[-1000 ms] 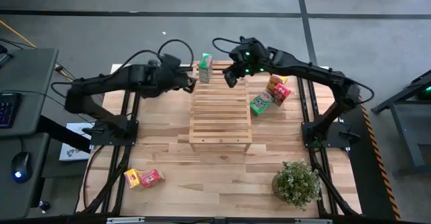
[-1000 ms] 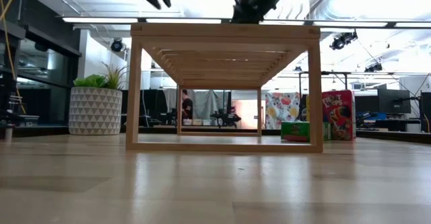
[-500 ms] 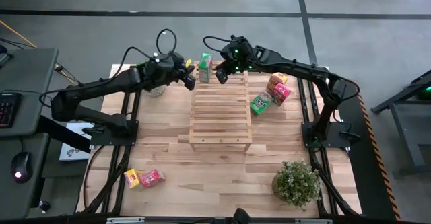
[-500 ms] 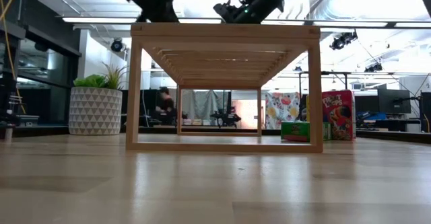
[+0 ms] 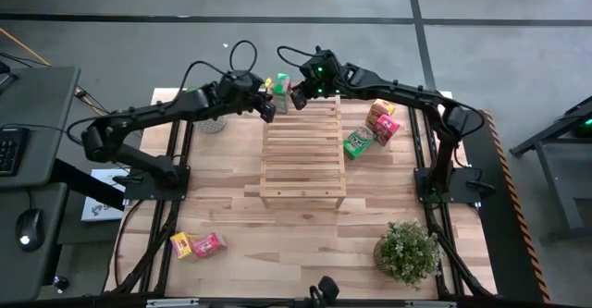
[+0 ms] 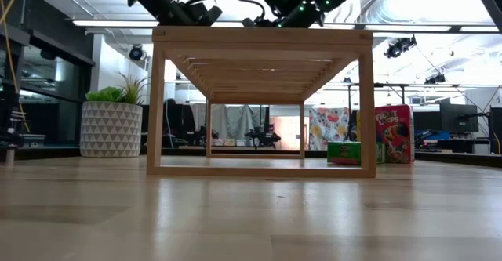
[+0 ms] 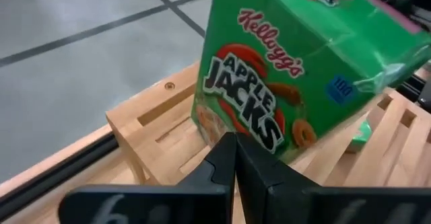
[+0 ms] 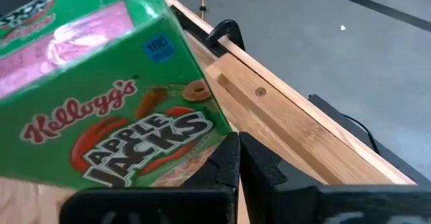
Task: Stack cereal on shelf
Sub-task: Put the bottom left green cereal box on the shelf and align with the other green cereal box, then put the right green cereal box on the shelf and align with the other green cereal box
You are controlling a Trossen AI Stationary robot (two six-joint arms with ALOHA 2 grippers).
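A green cereal box point(image 5: 280, 92) stands by its bottom on the far left corner of the wooden slatted rack point(image 5: 303, 155). It fills the left wrist view point(image 7: 283, 56) and the right wrist view point(image 8: 114, 103). My left gripper point(image 5: 270, 110) is shut at the box's left side, and my right gripper point(image 5: 298, 96) is shut at its right side. In the low view both grippers point(image 6: 202, 13) point(image 6: 272, 12) hover over the rack's top point(image 6: 259, 35), and the box is hidden. My left gripper point(image 7: 234, 140) has its shut fingertips against the lower part of the box's printed face point(image 7: 250, 126), coming slanted down from the table's left. The box stands on the rack's corner. My right gripper point(image 8: 237, 140) has its shut fingertips at the box's lower corner point(image 8: 214, 131), coming from the table's right; whether they touch I cannot tell.
Right of the rack a second green box point(image 5: 356, 142) lies flat, with a pink-red and a yellow box point(image 5: 381, 121) beside it. A yellow and a pink-red box point(image 5: 197, 245) lie near left. A leafy plant point(image 5: 407, 251) stands near right, and a white pot point(image 6: 111, 128) far left.
Both shut grippers have closed in on the green box. The left one has moved toward the table's right and far edge. The right one has moved toward the table's left. The box has stayed on the rack's far left corner.
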